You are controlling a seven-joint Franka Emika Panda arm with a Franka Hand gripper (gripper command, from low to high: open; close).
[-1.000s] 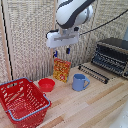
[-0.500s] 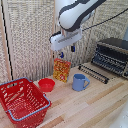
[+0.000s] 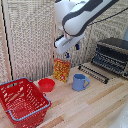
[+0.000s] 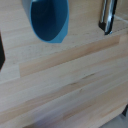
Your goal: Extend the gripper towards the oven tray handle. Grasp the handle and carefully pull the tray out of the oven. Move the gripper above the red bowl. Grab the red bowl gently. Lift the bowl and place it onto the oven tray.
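I'm on the reach step: my gripper hangs high above the bench, holding nothing visible, its jaws wide open. The oven tray handle lies before the oven near the bench's back edge; next I must descend toward it, clearing the blue mug.

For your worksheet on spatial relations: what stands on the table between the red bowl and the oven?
In the exterior view, the blue mug stands between the red bowl and the oven.

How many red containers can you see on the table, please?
2: the red wire shopping basket at the exterior view's left front, and the small red bowl just behind it, beside the orange box. None seems hidden.
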